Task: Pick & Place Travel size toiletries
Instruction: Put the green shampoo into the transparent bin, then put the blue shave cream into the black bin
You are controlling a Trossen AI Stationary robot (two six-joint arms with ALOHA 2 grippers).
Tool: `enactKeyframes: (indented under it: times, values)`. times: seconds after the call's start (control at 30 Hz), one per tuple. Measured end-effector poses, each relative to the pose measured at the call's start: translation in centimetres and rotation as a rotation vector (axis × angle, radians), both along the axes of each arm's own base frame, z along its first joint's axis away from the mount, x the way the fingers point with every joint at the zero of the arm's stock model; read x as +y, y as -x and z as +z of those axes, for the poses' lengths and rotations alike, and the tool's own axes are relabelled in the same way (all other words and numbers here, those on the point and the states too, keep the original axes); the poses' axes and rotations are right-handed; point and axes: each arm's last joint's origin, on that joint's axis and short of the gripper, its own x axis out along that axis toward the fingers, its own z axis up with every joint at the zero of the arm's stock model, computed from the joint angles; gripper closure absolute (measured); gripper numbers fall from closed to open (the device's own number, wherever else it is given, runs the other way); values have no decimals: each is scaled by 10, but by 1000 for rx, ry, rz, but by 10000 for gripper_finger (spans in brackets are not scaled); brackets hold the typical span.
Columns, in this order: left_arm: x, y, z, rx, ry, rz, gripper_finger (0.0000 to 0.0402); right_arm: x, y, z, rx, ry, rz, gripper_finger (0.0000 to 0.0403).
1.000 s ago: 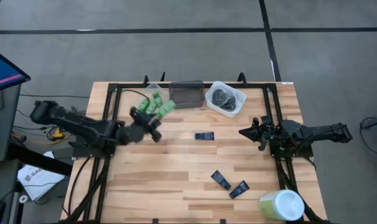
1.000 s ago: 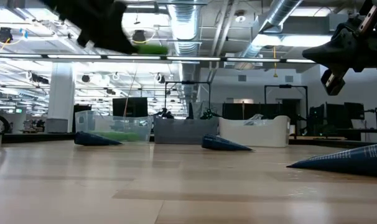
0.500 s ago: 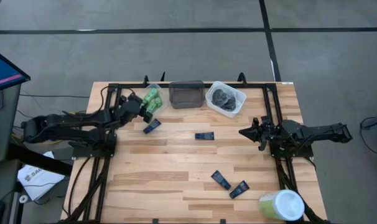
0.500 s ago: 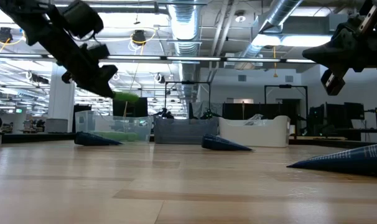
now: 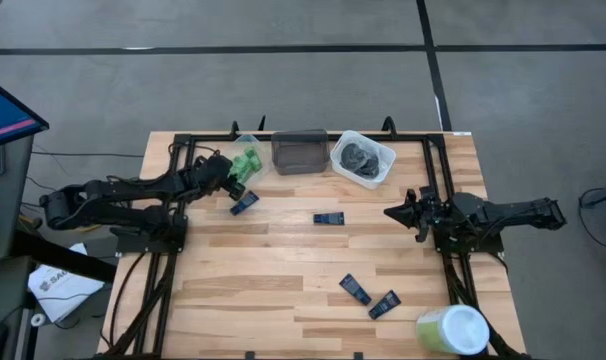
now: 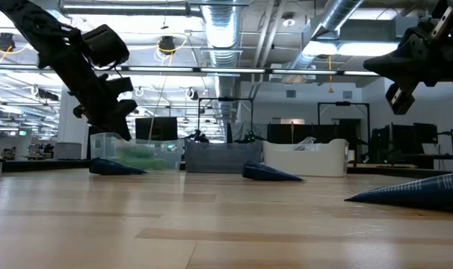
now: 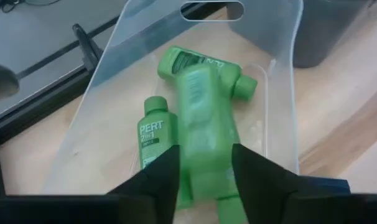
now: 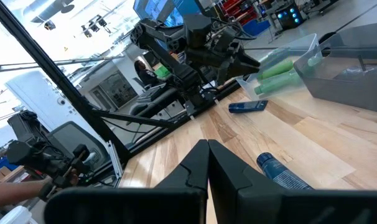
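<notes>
The left gripper point(image 7: 204, 177) hung over the clear tub point(image 5: 245, 160) at the table's eleven o'clock, fingers parted, with a green bottle point(image 7: 204, 134) blurred between them, seemingly dropping in to join three others, while the right gripper point(image 5: 395, 212) waited closed at three o'clock.

green bottle point(image 7: 204, 124) motion-blurred btwn left tool point(image 7: 204, 171) tips, not cut off
</notes>
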Motion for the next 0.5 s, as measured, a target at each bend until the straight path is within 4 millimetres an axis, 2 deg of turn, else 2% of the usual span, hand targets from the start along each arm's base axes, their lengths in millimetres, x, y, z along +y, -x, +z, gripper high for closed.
enactKeyframes:
  times: [0.17, 0.3, 0.4, 0.5]
  values:
    - [0, -1, 1, -5, 8, -26, 182, 0, 0, 0, 0, 0, 0, 403]
    - [1, -6, 23, -100, -16, -40, 126, 0, 0, 0, 0, 0, 0, 403]
    - [1, -12, 46, -192, -31, -85, 110, 0, 0, 0, 0, 0, 0, 403]
    - [-7, -19, 64, -280, -22, -158, 111, 0, 0, 0, 0, 0, 0, 403]
